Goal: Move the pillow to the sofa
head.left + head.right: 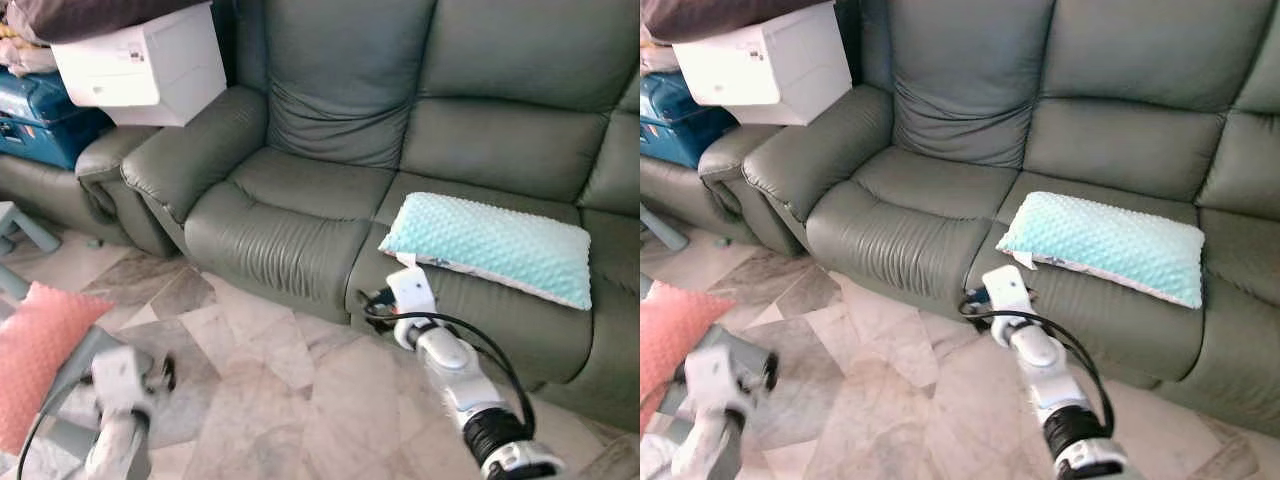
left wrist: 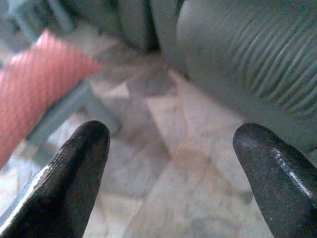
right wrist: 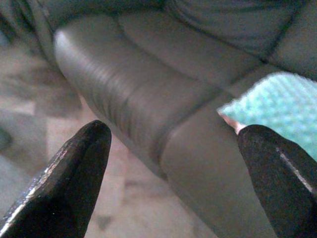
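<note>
Left gripper (image 2: 171, 163): fingers wide apart, holding nothing, high over the marble floor (image 1: 300, 400).
Right gripper (image 3: 173, 168): fingers also spread, nothing between them, just in front of the sofa's seat edge, near the pillow's corner.
Pillow (image 1: 490, 245): mint green, dotted fabric, lying flat on the seat cushion of the grey-green leather sofa (image 1: 330, 190).
Pink cushion (image 1: 35, 355): on a small grey-blue stool (image 1: 60, 400), beside the left arm.
White box (image 1: 150, 65): rests above the sofa's armrest.
</note>
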Controlling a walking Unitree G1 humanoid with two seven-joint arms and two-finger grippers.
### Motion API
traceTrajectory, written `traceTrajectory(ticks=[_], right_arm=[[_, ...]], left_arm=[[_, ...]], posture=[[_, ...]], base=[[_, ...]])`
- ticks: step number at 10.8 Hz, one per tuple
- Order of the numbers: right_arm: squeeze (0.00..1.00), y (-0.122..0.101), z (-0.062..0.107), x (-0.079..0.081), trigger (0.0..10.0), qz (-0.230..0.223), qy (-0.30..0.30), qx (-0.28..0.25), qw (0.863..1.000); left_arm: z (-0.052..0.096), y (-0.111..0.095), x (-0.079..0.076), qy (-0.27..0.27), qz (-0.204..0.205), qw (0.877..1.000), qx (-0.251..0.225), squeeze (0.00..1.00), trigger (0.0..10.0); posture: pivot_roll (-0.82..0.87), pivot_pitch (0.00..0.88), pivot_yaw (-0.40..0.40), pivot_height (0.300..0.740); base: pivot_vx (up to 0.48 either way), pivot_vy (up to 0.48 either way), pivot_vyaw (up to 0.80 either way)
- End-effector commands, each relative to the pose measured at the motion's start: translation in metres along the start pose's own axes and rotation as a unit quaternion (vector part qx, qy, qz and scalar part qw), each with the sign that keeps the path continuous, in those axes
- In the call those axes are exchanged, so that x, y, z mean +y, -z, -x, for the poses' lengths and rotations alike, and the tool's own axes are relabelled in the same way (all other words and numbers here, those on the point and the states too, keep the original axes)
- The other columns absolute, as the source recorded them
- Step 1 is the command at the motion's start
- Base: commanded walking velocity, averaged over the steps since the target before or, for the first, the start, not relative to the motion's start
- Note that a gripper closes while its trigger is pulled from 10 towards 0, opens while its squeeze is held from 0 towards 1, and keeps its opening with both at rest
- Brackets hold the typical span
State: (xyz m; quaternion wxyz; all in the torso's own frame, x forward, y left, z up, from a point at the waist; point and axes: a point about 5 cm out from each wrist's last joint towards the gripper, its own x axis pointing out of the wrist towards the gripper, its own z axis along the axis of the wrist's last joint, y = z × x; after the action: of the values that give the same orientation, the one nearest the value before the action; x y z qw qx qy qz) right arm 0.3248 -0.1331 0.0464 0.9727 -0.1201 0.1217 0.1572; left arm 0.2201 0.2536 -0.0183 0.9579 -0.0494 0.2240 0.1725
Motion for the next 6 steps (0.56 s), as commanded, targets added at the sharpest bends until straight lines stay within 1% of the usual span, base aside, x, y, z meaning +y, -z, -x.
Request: traceTrajectory(ticks=[1, 2, 3, 4, 5, 6], right_arm=[[0.00, 0.010, 0.002, -0.001, 10.0, 0.007, 0.006, 0.021, 1.000], [0.00, 0.027, 0.008, -0.009, 10.0, 0.003, 0.026, 0.062, 0.998], [0.00, 0.044, 0.015, -0.017, 10.0, -0.007, 0.060, 0.104, 0.993], [0.00, 0.058, 0.022, -0.022, 10.0, -0.019, 0.083, 0.145, 0.986], [0.00, 0.072, 0.030, -0.022, 10.0, -0.028, 0.091, 0.180, 0.979], [0.00, 0.080, 0.034, -0.018, 10.0, -0.017, 0.082, 0.201, 0.976]], left_arm=[[0.002, 0.010, 0.010, -0.017, 0.003, 1.000, 0.018, 0.00, 10.0], [0.004, 0.021, 0.008, 0.000, 0.003, 0.999, 0.040, 0.00, 10.0], [0.004, 0.030, 0.005, 0.009, -0.005, 0.998, 0.060, 0.00, 10.0], [0.004, 0.036, 0.005, 0.009, -0.016, 0.997, 0.080, 0.00, 10.0], [0.005, 0.042, 0.006, 0.012, -0.040, 0.994, 0.103, 0.00, 10.0], [0.008, 0.052, 0.010, 0.011, -0.059, 0.990, 0.130, 0.00, 10.0]], posture=[[-0.18, 0.056, 0.074, 0.740], [-0.19, 0.052, 0.065, 0.740], [-0.19, 0.046, 0.065, 0.740], [-0.18, 0.039, 0.064, 0.740], [-0.18, 0.033, 0.065, 0.740], [-0.18, 0.028, 0.068, 0.740]], base=[[0.000, 0.000, 0.00], [0.000, 0.000, 0.00], [0.000, 0.000, 0.00], [0.000, 0.000, 0.00], [0.000, 0.000, 0.00], [0.000, 0.000, 0.00]])
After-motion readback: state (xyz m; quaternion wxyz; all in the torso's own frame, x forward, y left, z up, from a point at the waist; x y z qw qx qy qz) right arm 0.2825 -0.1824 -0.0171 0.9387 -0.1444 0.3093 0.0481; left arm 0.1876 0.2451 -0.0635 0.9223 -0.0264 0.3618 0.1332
